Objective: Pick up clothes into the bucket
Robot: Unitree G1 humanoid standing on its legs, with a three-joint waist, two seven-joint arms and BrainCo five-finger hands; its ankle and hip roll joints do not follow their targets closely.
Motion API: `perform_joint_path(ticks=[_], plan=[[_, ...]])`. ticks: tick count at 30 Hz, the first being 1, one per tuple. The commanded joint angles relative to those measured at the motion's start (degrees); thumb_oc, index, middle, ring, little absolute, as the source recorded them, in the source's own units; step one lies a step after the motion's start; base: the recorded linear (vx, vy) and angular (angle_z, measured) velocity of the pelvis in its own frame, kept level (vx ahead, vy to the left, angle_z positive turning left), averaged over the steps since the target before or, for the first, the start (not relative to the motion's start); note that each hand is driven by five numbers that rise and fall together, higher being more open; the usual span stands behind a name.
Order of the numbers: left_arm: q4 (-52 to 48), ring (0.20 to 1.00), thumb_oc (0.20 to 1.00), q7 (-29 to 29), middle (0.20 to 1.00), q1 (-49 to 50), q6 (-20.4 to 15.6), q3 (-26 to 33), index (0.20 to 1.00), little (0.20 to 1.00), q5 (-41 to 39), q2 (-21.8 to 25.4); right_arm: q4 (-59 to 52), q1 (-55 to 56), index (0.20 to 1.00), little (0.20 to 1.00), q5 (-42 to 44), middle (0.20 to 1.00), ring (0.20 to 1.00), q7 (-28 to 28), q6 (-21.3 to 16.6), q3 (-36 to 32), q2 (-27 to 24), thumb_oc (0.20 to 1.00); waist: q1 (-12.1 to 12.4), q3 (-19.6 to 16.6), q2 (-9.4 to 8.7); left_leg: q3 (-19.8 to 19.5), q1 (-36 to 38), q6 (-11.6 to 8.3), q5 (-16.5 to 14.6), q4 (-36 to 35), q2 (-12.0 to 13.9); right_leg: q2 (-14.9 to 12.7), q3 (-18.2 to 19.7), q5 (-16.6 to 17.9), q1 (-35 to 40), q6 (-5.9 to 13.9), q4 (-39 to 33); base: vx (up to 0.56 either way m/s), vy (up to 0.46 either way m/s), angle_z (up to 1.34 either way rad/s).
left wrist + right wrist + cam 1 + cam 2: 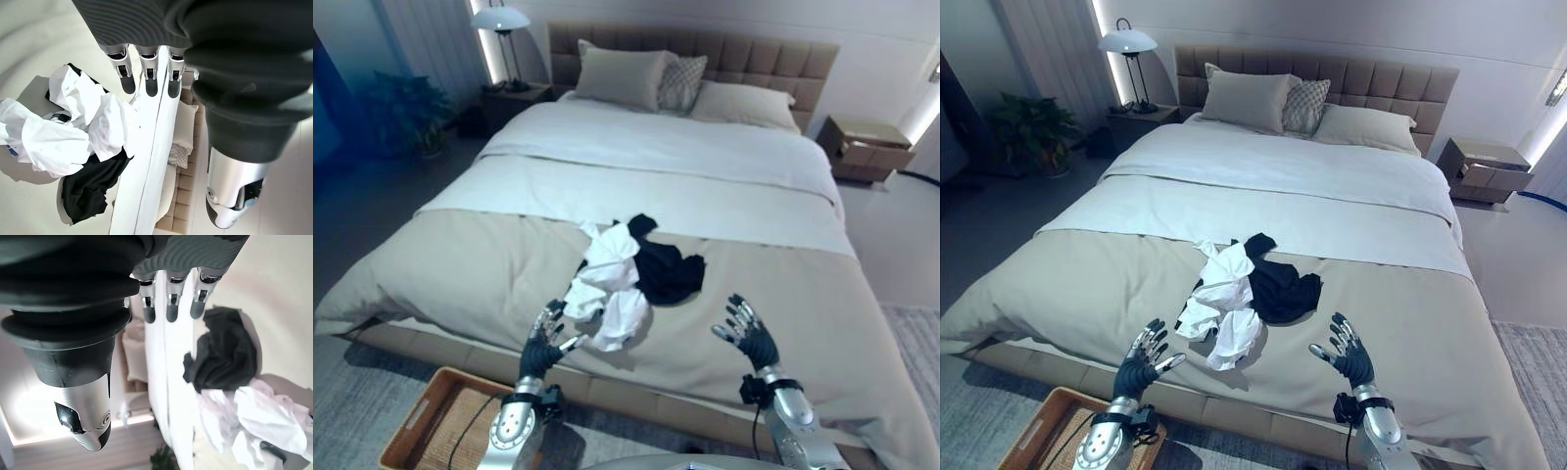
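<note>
We found no readable text, label, number or sign on any surface in these views.

Hovering apart over the near edge of the wide beige-covered bed (460, 274): left hand (546, 345) and right hand (749, 335), fingers spreading straight, holding nothing.

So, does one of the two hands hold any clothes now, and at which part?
Nothing is held. The left hand and the right hand are both open above the bed, apart from the white garment and the black garment.
</note>
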Motion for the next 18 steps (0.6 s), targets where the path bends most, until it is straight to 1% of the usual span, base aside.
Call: perform_joint_path(ticks=[1,8,12,14,15,17,18], plan=[[-0.9,1.0,1.0,0.2,1.0,-4.2,-4.3,-0.1,1.0,1.0,1.8,1.3,-2.1,-3.3,1.0,1.0,1.1,1.0,1.0,-0.2,-3.9,-2.3,1.3,1.0,-0.6,1.4,-1.47,-1.5,-3.0,-0.31,2.0,0.3,-1.0,-0.6,-4.2,-0.4,2.2,1.41,0.5,0.0,0.0,0.0],[-1.2,1.0,1.0,-0.1,1.0,-4.1,-4.4,0.1,1.0,1.0,1.8,1.5,-2.5,-3.3,1.0,1.0,1.2,1.0,1.0,0.1,-3.7,-2.3,0.9,1.0,-0.5,1.7,-1.57,-1.5,-2.5,-0.28,1.8,0.6,-0.9,-0.5,-3.8,-0.6,2.5,1.27,0.5,0.01,-0.006,0.0],[-2.0,1.0,1.0,-1.0,1.0,-3.7,-4.5,0.9,1.0,1.0,1.6,2.7,-3.8,-3.9,1.0,1.0,0.8,1.0,1.0,0.8,-3.7,-2.3,-0.3,1.0,-0.1,3.0,-2.23,-2.1,-4.3,-0.45,0.6,4.8,-0.4,-0.5,-3.4,-0.9,2.7,0.74,1.1,0.01,-0.03,0.0],[-2.2,1.0,1.0,-1.1,1.0,-3.6,-4.6,1.1,1.0,1.0,1.4,2.8,-4.0,-3.9,1.0,1.0,0.7,1.0,1.0,0.8,-3.8,-2.4,-0.6,1.0,-0.1,3.2,-2.28,-2.3,-4.7,-0.5,0.6,5.1,-0.3,-0.4,-3.4,-1.0,2.6,0.66,1.3,0.01,-0.021,0.01],[-2.8,1.0,1.0,-1.5,1.0,-3.3,-4.5,1.6,1.0,1.0,0.9,3.2,-5.1,-3.6,1.0,1.0,0.8,1.0,1.0,1.5,-3.7,-2.7,-1.3,1.0,0.1,3.5,-2.46,-2.9,-5.6,-0.69,0.6,6.0,0.3,-0.2,-3.4,-1.9,1.8,0.36,3.1,0.01,-0.062,0.03],[-3.5,1.0,1.0,-1.7,1.0,-3.6,-4.6,2.0,1.0,1.0,0.1,3.6,-5.9,-3.5,1.0,1.0,0.9,1.0,1.0,1.8,-3.6,-3.0,-2.1,1.0,0.3,4.5,-2.85,-4.0,-7.7,-0.96,0.2,9.2,1.1,0.2,-3.0,-3.1,0.8,-0.26,5.2,-0.03,-0.106,0.11],[-4.3,1.0,1.0,-3.1,1.0,-3.4,-4.3,1.9,1.0,1.0,-2.1,3.6,-6.3,-3.0,1.0,1.0,1.4,1.0,1.0,2.1,-3.6,-3.4,-2.7,1.0,0.8,6.0,-3.11,-5.5,-11.3,-1.48,-0.1,16.4,1.7,0.6,-3.3,-4.2,0.9,-1.44,6.3,-0.04,-0.093,0.12]])
